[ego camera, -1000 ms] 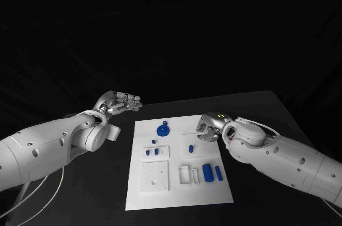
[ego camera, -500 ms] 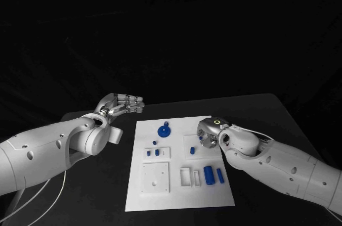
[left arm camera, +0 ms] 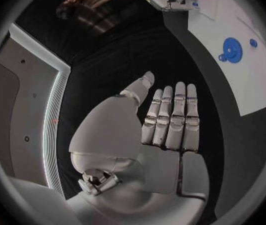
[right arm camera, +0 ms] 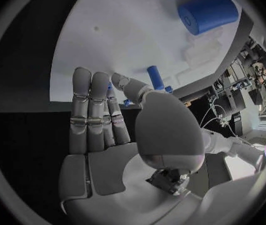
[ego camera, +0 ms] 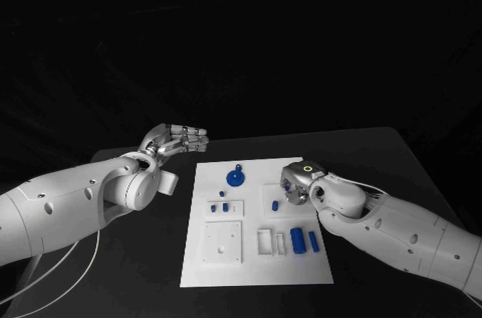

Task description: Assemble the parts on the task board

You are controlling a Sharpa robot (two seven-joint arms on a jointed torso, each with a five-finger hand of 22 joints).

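Currently no part is held by either hand; assembly looks barely begun.

Task board [ego camera: 301, 276] lies flat at table centre, long side running near-to-far. Parts on it, loose or seated: blue gear [ego camera: 235, 178] at far-left w/ a small knob just beyond it; small blue peg [ego camera: 274, 205] on the right-centre block; two short blue pegs [ego camera: 219, 207] standing in a white block left-centre; large blue cylinder [ego camera: 297, 239] and a slimmer blue piece [ego camera: 313, 241] side by side near-right, next to a white slotted block. A plain white square plate [ego camera: 221, 241] sits near-left.

Right hand [ego camera: 297, 186] is over the board's right edge, just beside the small blue peg. Wrist view shows fingers [right arm camera: 90, 110] straight and together, thumb set apart, palm bare: nothing gripped. Whether fingertips touch the board, cannot tell. Judgement: placed there to go for the peg, approx. the closest loose part.

Left hand [ego camera: 173, 141] is off the board, over bare table [ego camera: 131, 262] to the far-left, well apart from the parts. Fingers [left arm camera: 173, 115] extended side by side, empty. Judgement: parked clear so the right arm has working room.

Risk: peg is small and round, likely to roll or slip if pinched off-centre.
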